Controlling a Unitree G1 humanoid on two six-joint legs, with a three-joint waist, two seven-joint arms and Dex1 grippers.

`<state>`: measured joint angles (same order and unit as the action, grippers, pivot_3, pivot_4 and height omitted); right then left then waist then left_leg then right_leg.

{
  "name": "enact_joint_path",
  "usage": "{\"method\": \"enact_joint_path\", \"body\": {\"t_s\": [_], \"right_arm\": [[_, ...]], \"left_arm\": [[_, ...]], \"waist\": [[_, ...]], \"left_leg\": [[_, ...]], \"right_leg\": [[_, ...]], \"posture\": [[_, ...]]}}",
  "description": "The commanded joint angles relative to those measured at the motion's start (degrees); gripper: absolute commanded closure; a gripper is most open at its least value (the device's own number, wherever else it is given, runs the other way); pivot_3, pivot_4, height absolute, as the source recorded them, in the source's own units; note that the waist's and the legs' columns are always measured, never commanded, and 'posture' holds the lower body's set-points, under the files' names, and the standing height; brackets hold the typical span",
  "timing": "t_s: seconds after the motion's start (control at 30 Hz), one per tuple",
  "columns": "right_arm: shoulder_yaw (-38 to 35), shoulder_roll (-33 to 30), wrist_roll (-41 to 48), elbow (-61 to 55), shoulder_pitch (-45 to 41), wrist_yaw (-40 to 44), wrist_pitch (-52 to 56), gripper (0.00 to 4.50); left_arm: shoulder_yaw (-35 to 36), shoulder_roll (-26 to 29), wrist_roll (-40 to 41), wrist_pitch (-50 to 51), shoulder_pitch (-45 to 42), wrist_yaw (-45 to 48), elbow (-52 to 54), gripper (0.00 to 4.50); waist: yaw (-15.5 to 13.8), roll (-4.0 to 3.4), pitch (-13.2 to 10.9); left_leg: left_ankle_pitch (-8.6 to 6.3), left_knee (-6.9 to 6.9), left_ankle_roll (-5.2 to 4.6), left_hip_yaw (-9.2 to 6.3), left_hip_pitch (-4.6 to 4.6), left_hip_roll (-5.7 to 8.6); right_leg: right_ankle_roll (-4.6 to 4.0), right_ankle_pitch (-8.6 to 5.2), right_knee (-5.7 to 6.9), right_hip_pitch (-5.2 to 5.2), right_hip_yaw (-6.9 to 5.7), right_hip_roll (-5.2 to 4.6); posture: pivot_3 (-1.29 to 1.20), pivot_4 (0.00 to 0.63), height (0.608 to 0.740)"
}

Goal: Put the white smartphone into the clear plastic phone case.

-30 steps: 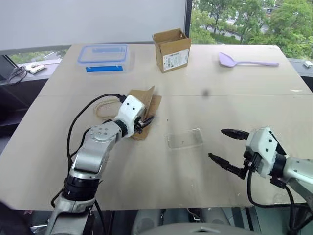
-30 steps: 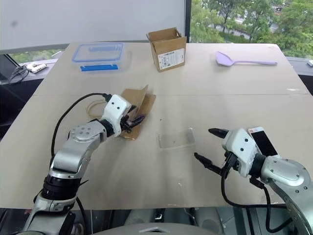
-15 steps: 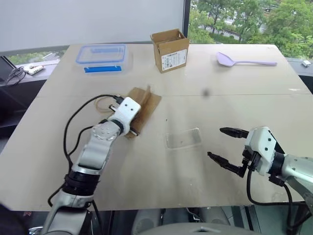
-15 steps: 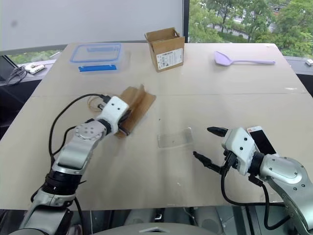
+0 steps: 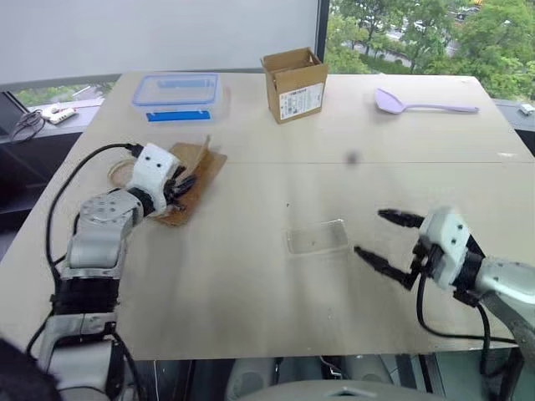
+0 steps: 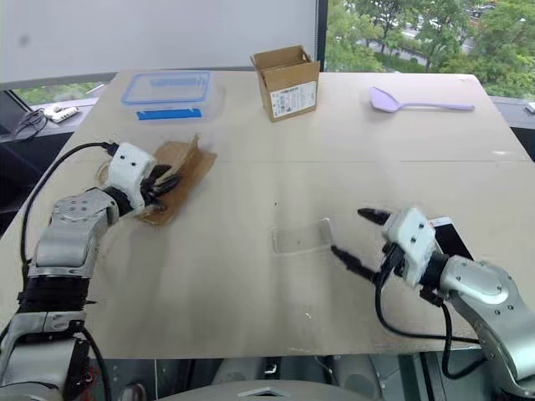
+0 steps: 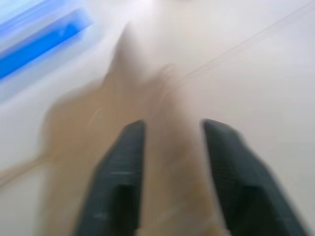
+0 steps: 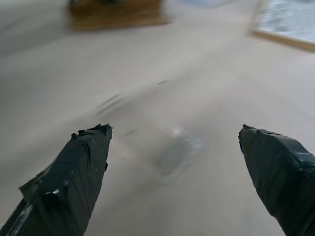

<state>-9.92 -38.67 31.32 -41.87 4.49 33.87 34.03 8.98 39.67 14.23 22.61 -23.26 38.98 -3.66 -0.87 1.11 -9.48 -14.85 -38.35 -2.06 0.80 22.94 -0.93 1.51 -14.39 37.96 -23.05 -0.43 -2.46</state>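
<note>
Since a second ago: left gripper (image 5: 182,185) swung out toward the table's left edge, dragging the brown cardboard piece (image 5: 191,177) along from mid-table; right gripper (image 5: 386,238) crept slightly toward the clear plastic phone case (image 5: 317,237).

Left jaws: parted a little, straddling the brown cardboard in the left wrist view, with the card running up between the two black fingers (image 7: 118,177); cannot tell whether actually pinched or merely pushed. Well apart from the case and the phone.

Right jaws: spread wide, empty, hovering above the table (image 5: 251,276), tips aimed at the case. Case flat on the bare table, just beyond the tips and roughly in line with the gap between them, not touched. In the right wrist view, seen as a faint blurred shape (image 8: 172,152) between the two fingers, further out.

White smartphone (image 6: 450,238): flat on the table just behind the right gripper's white housing, screen up, partly hidden by it; outside the jaws, on the far side from the case.

Further back on the table: blue-lidded clear box (image 5: 176,96), small open carton (image 5: 294,85), lilac spoon (image 5: 422,104).
</note>
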Motion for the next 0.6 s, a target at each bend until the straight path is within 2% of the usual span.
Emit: {"method": "enact_joint_path", "body": {"t_s": [0.03, 0.07, 0.1, 0.17, 0.27, 0.43, 0.6], "right_arm": [[-5.07, -0.72, -0.40, -0.28, 1.57, -3.42, 2.95, 0.00], [-6.30, -1.12, -2.02, 0.37, 1.95, -4.98, 3.57, 0.00], [-7.76, -1.73, -3.00, 0.89, 2.66, -5.85, 4.39, 0.00], [-10.34, -3.52, -6.03, 1.74, 4.81, -7.10, 5.61, 0.00], [-15.18, -5.88, -8.52, 2.50, 9.20, -7.39, 8.22, 0.00], [-21.07, -7.84, -5.54, 5.10, 13.38, -3.27, 14.70, 0.00], [-20.84, -10.16, -2.92, 10.57, 10.80, -1.16, 22.55, 0.00]], "left_arm": [[4.45, -2.37, 13.84, 9.71, -0.42, 2.53, 12.58, 0.98], [3.92, -2.60, 18.28, 13.32, -0.18, 4.42, 16.22, 0.61], [2.93, -2.27, 21.78, 16.73, 0.28, 6.20, 19.33, 0.04], [0.46, -1.39, 26.88, 21.13, 1.13, 9.89, 23.89, 0.04], [-3.79, -2.10, 29.40, 22.68, 1.76, 12.93, 26.55, 0.04], [-11.14, -3.76, 27.84, 20.71, 1.26, 15.86, 27.91, 0.04], [-15.10, -3.72, 25.16, 16.74, 0.28, 19.64, 26.99, 0.04]], "waist": [[-0.04, 0.00, 0.00], [-0.09, 0.00, 0.00], [-0.06, 0.00, 0.00], [0.07, -0.01, 0.00], [0.07, -0.03, 0.01], [0.26, -0.05, 0.02], [0.51, -0.06, 0.02]], "left_leg": [[0.00, 0.02, 0.00, -0.01, 0.00, 0.00], [0.00, 0.02, 0.00, -0.03, 0.01, 0.00], [0.00, 0.02, 0.00, -0.03, 0.03, 0.00], [0.00, 0.01, 0.01, 0.02, 0.03, 0.06], [0.00, 0.04, 0.01, 0.07, -0.05, 0.07], [0.01, 0.02, 0.00, 0.08, -0.15, 0.02], [0.00, 0.00, -0.02, 0.24, -0.22, -0.03]], "right_leg": [[0.00, 0.00, 0.00, 0.00, -0.01, 0.00], [0.00, 0.00, 0.01, 0.00, -0.03, 0.00], [0.00, 0.00, 0.00, 0.00, -0.04, 0.00], [0.01, 0.00, -0.01, 0.00, 0.01, -0.02], [0.01, -0.01, 0.00, 0.02, 0.07, 0.04], [0.01, -0.01, 0.04, 0.07, 0.20, 0.53], [0.01, -0.01, 0.04, 0.06, 0.36, 0.64]], "posture": [[0.00, 0.150, 0.740], [0.00, 0.150, 0.740], [0.00, 0.150, 0.740], [0.00, 0.150, 0.740], [0.00, 0.150, 0.740], [0.00, 0.150, 0.740], [0.00, 0.150, 0.740]]}}
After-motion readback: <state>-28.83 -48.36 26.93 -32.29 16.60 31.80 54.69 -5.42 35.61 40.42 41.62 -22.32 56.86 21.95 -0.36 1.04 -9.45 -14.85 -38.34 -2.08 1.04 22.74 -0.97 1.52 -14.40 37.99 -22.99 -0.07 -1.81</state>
